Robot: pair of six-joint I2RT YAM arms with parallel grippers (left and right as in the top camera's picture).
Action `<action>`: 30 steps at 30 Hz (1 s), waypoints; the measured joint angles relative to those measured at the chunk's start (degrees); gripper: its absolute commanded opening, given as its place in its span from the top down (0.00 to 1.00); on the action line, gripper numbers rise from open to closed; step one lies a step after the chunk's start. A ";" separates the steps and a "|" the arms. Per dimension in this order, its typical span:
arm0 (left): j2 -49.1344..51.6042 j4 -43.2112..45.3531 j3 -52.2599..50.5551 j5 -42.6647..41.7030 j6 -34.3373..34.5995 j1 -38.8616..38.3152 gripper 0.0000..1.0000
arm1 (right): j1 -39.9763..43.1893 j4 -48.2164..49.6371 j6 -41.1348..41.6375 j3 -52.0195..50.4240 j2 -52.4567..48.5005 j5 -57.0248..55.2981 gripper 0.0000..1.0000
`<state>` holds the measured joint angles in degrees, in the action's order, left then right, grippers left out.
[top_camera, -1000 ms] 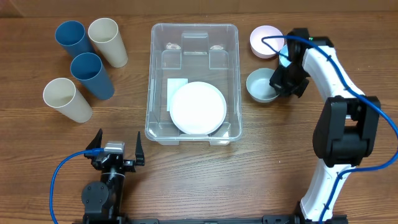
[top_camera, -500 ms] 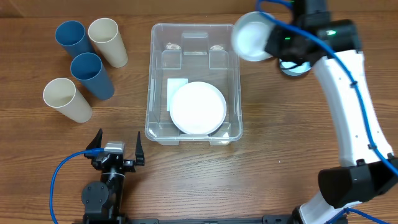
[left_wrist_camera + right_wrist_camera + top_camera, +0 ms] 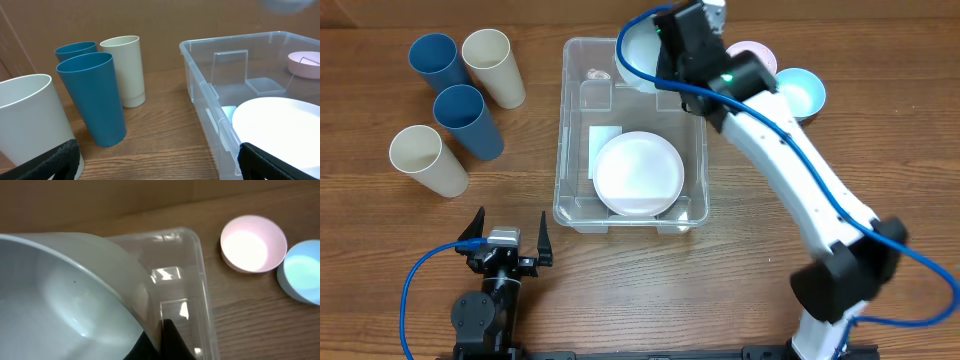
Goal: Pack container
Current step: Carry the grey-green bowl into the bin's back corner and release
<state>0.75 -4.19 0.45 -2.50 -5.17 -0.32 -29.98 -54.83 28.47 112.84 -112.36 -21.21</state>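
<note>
While the right gripper (image 3: 162,339) is clamped shut on the rim of a pale bowl (image 3: 638,55), carrying it above the far end of the container (image 3: 563,130), the step in hand is judged to be placing that bowl inside. The container stands mid-table with a white plate (image 3: 638,173) lying on its floor toward the near end. Recommended: lower the bowl level into the bare far end, clear of plate and walls, and release only once it is seated. The left gripper (image 3: 508,228) stands wide open and empty at the near edge. The table (image 3: 380,230) is flat brown wood; tall cups (image 3: 465,120) stand left of the container, and a pink bowl (image 3: 252,242) and a blue bowl (image 3: 302,277) sit to its right. A plain brown panel (image 3: 200,20) backs the table; nothing more of the room shows.
</note>
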 measured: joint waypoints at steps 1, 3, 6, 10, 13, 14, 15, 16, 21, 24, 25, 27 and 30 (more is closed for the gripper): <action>0.00 0.00 0.00 0.02 0.00 0.00 0.00 | 0.00 -0.04 0.00 0.00 -1.44 -0.15 0.96; 0.00 0.00 0.00 0.00 0.00 0.00 0.00 | 0.00 -0.09 -0.02 0.00 -5.44 -0.26 0.96; 0.00 0.00 0.00 0.00 0.00 0.00 0.00 | 0.00 -0.02 0.00 -0.02 -9.79 -0.42 0.96; 0.00 0.00 0.02 0.02 0.00 0.00 0.00 | 0.13 0.04 0.02 -0.02 -11.98 -0.61 0.96; 0.00 0.00 0.00 0.00 0.00 0.00 0.00 | 0.57 0.15 0.00 -0.02 -12.79 -0.72 0.96; 0.00 0.00 0.02 0.00 0.00 0.00 0.00 | 0.83 0.15 0.00 -0.02 -13.20 -0.74 0.95; 0.00 0.00 0.00 0.02 0.00 0.00 0.00 | 1.22 0.17 0.00 -0.02 -13.66 -0.85 0.94; 0.00 0.00 0.00 0.00 0.00 0.00 0.00 | 1.46 0.13 -0.04 -0.02 -13.94 -0.83 0.94; 0.00 0.00 0.02 0.00 0.00 0.00 0.00 | 2.14 1.16 -0.46 -0.02 -14.99 -1.29 0.90; 0.00 0.00 0.00 0.00 0.00 0.00 0.00 | 2.14 1.73 -1.22 -0.02 -14.99 -1.31 0.87; 0.00 0.00 0.00 0.00 0.00 0.00 0.00 | 2.14 1.84 -1.51 -0.02 -14.99 -1.31 0.86; 0.00 0.00 0.02 0.00 0.00 0.00 0.00 | 2.14 2.45 -2.25 -0.02 -14.99 -1.44 0.85; 0.00 0.00 0.02 0.00 0.00 0.00 0.00 | 2.14 2.51 -3.50 -0.02 -14.99 -1.70 0.82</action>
<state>0.75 -4.19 0.47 -2.50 -5.17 -0.32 -27.83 -52.31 24.97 112.81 -127.35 -22.92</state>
